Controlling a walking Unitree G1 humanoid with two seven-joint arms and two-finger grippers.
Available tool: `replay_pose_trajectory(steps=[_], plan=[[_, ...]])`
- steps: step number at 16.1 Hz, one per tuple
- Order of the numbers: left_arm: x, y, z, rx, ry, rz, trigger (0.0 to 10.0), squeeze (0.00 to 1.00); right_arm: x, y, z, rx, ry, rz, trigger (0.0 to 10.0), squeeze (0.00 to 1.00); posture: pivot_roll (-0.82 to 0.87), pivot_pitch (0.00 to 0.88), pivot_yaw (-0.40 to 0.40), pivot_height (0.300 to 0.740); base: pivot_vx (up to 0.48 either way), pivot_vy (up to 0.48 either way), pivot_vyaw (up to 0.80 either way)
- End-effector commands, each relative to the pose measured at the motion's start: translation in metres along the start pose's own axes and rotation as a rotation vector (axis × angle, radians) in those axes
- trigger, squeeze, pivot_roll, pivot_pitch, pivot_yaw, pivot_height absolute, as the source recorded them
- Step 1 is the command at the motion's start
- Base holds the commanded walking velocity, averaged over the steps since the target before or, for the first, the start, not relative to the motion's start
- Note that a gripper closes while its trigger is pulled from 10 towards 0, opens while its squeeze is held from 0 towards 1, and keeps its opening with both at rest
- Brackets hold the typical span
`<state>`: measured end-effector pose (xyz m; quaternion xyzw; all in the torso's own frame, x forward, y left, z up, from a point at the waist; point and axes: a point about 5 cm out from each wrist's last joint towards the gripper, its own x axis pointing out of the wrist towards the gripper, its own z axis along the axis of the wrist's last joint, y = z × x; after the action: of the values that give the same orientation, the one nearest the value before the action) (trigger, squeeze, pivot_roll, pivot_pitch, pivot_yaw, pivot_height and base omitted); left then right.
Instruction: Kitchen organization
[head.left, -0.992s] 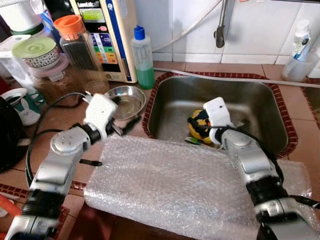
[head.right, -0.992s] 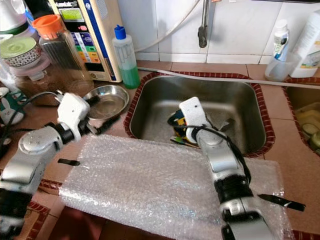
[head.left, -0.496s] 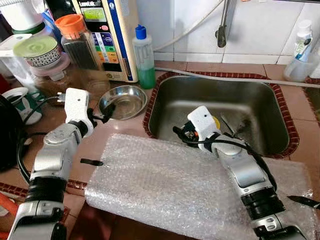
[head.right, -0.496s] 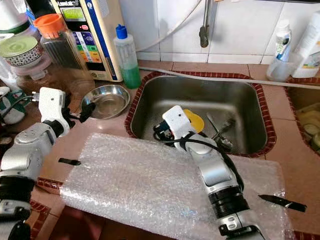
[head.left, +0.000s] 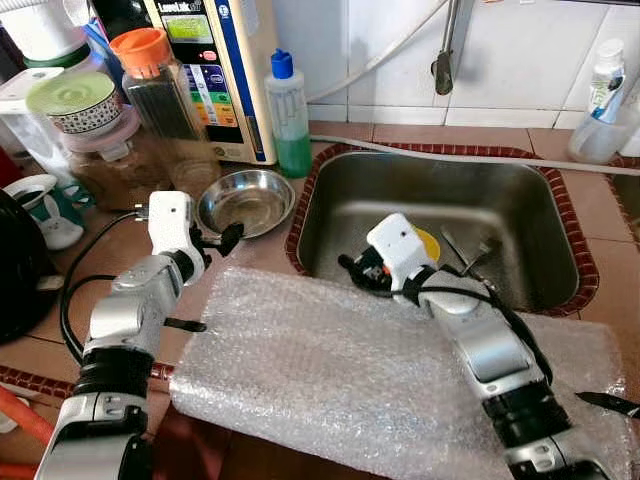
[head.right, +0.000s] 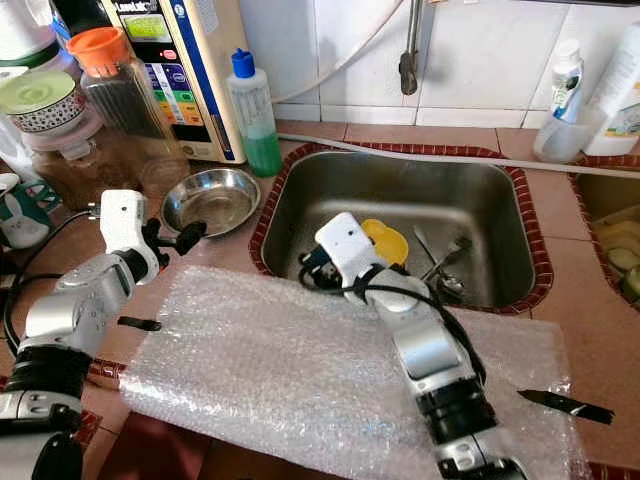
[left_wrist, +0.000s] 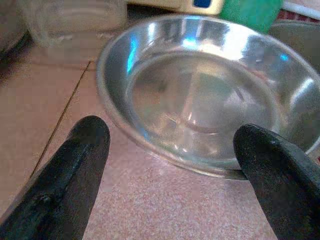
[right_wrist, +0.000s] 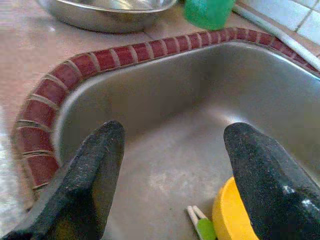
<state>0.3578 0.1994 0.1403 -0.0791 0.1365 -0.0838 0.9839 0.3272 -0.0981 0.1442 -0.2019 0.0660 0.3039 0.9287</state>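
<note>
A shallow steel bowl (head.left: 245, 200) sits on the tiled counter left of the sink (head.left: 330, 165). My left gripper (head.left: 226, 240) is open just short of the bowl's near rim (left_wrist: 165, 157), touching nothing. My right gripper (head.left: 352, 268) is open and empty, at about rim height in the sink near its front left corner. In the sink, behind that wrist, lies a yellow dish (head.left: 428, 243). A few metal utensils (head.left: 470, 255) lie in the sink to the right.
A bubble-wrap sheet (head.left: 350, 370) covers the counter in front of the sink, with a black knife (head.right: 560, 403) at its right end. A green soap bottle (head.left: 288, 115), a water purifier (head.left: 215, 70) and jars (head.left: 150, 85) line the back left. A faucet (head.left: 440, 60) hangs over the sink.
My left gripper swung back left, then came forward again to the bowl's rim. My right arm moved left inside the sink, away from the yellow dish.
</note>
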Motion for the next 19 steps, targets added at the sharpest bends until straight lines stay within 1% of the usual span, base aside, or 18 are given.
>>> replay_pose_trajectory(steps=[1, 2, 3, 4, 5, 6, 7, 8, 11, 13, 16, 17, 19], plan=[[0.000, 0.007, -0.005, -0.051, 0.040, 0.029, 10.0, 0.00, 0.001, 0.008, 0.007, -0.013, -0.021, 0.037, 10.0, 0.00, -0.19, 0.091, 0.154, 0.740, 0.000, 0.000, 0.00], [0.000, 0.009, -0.005, -0.079, 0.044, 0.043, 4.7, 0.00, 0.000, 0.009, 0.006, -0.017, -0.019, 0.038, 10.0, 0.00, -0.19, 0.091, 0.154, 0.740, 0.000, 0.000, 0.00], [0.000, 0.010, -0.005, -0.087, 0.043, 0.050, 3.3, 0.00, 0.000, 0.009, 0.005, -0.020, -0.016, 0.038, 10.0, 0.00, -0.19, 0.091, 0.154, 0.740, 0.000, 0.000, 0.00], [0.000, 0.012, -0.006, -0.112, 0.049, 0.058, 2.5, 0.00, 0.000, 0.009, 0.005, -0.026, -0.015, 0.038, 10.0, 0.00, -0.19, 0.091, 0.154, 0.740, 0.000, 0.000, 0.00], [0.000, 0.013, -0.007, -0.176, 0.061, 0.068, 2.8, 0.00, 0.000, 0.009, 0.005, -0.032, -0.015, 0.039, 10.0, 0.00, -0.19, 0.091, 0.154, 0.740, 0.000, 0.000, 0.00], [0.000, 0.014, -0.007, -0.222, 0.065, 0.072, 3.4, 0.00, 0.000, 0.009, 0.005, -0.034, -0.015, 0.040, 10.0, 0.00, -0.18, 0.094, 0.160, 0.740, 0.000, 0.000, 0.00], [0.000, 0.014, -0.006, -0.241, 0.063, 0.069, 7.4, 0.00, 0.000, 0.009, 0.006, -0.035, -0.015, 0.040, 10.0, 0.00, -0.18, 0.094, 0.160, 0.740, 0.000, 0.000, 0.00], [0.000, 0.013, -0.003, -0.255, 0.059, 0.058, 10.0, 0.00, 0.001, 0.010, 0.006, -0.038, -0.014, 0.041, 10.0, 0.00, -0.18, 0.094, 0.159, 0.740, 0.000, 0.000, 0.00], [0.000, 0.011, 0.001, -0.298, 0.051, 0.049, 10.0, 0.00, 0.001, 0.010, 0.005, -0.044, -0.013, 0.045, 10.0, 0.00, -0.18, 0.095, 0.159, 0.740, 0.000, 0.000, 0.00], [-0.001, 0.011, 0.002, -0.278, 0.067, 0.053, 10.0, 0.00, 0.002, 0.009, 0.005, -0.048, -0.012, 0.042, 10.0, 0.00, -0.17, 0.095, 0.161, 0.740, 0.000, 0.000, 0.00], [-0.002, 0.014, 0.005, -0.250, 0.065, 0.071, 10.0, 0.00, 0.002, 0.008, 0.004, -0.050, -0.010, 0.039, 10.0, 0.00, -0.17, 0.095, 0.161, 0.740, 0.000, 0.000, 0.00], [-0.003, 0.015, 0.005, -0.233, 0.087, 0.081, 10.0, 0.00, 0.002, 0.007, 0.004, -0.052, -0.008, 0.035, 10.0, 0.00, -0.18, 0.094, 0.163, 0.740, 0.000, 0.000, 0.00], [-0.002, 0.012, 0.006, -0.223, 0.107, 0.079, 10.0, 0.00, 0.003, 0.006, 0.004, -0.055, -0.007, 0.033, 10.0, 0.00, -0.17, 0.096, 0.163, 0.740, 0.000, 0.000, 0.00]])
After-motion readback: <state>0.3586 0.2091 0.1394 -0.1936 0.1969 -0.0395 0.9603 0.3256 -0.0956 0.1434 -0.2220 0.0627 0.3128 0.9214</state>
